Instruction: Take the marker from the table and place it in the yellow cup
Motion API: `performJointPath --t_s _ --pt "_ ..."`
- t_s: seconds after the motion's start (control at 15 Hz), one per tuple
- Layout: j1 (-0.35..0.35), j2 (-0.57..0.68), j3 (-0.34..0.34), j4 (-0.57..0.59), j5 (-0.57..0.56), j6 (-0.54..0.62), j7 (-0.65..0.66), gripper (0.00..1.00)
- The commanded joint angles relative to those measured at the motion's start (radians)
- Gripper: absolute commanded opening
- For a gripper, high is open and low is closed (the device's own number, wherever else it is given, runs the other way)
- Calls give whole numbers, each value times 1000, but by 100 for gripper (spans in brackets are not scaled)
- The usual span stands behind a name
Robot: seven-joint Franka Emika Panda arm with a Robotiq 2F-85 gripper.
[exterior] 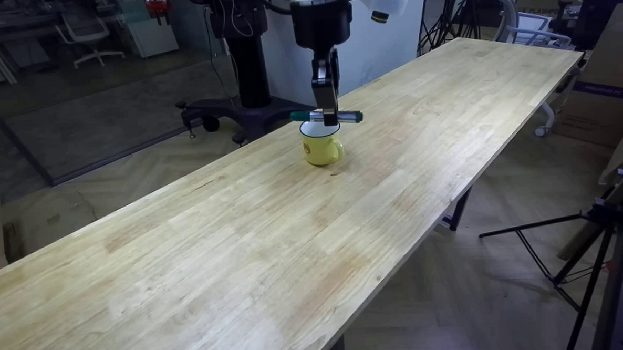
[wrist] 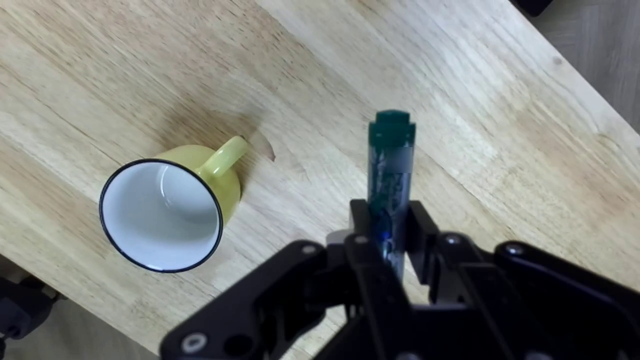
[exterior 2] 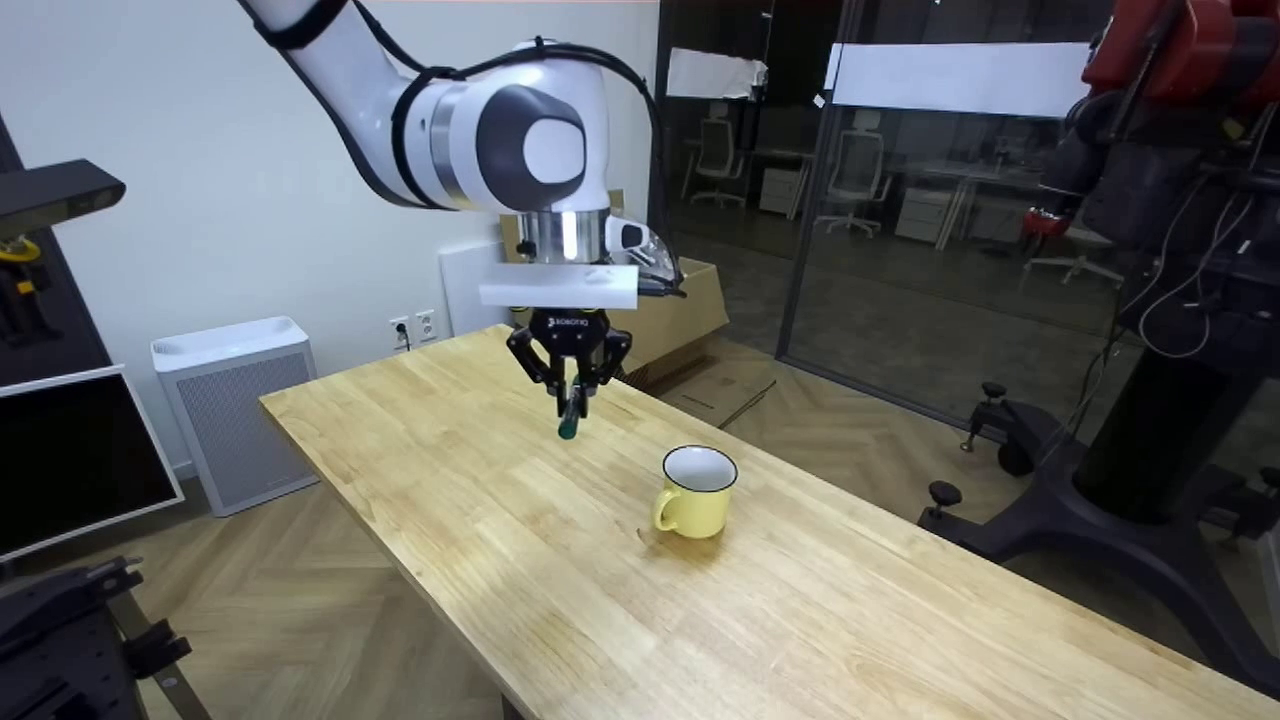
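The marker, with dark green ends and a silvery label, shows in both exterior views (exterior: 352, 116) (exterior 2: 569, 424) and in the wrist view (wrist: 391, 160). My gripper (exterior: 330, 119) is shut on its middle, and in the wrist view the fingers (wrist: 387, 220) press both its sides. The marker lies roughly level, held above the table (exterior: 215, 253). The yellow cup (exterior: 318, 149) stands upright on the table. In an exterior view the cup (exterior 2: 698, 510) is apart from the gripper (exterior 2: 572, 400). In the wrist view the cup (wrist: 162, 215) is left of the marker, its white inside visible and empty.
A dark wheeled stand (exterior: 252, 77) stands beyond the table's long edge, near the cup's side. A black tripod (exterior: 600, 220) stands off the opposite edge. Cardboard boxes (exterior 2: 690, 310) stand behind the table. The cup's handle (wrist: 225, 156) points toward the marker's side.
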Motion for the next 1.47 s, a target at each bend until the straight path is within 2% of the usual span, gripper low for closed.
performJointPath --t_s 0.0,0.27,0.53,0.8,1.0,1.4 --pt "10 5 -26 7 -10 53 48 5" --pt "-13 71 -90 81 -11 232 129 5" --pt "-30 162 -130 176 11 348 199 5" --pt "-43 245 -125 263 47 403 245 5" --pt "-26 292 -135 299 47 438 280 5" --pt "-9 350 -145 310 49 495 327 5"
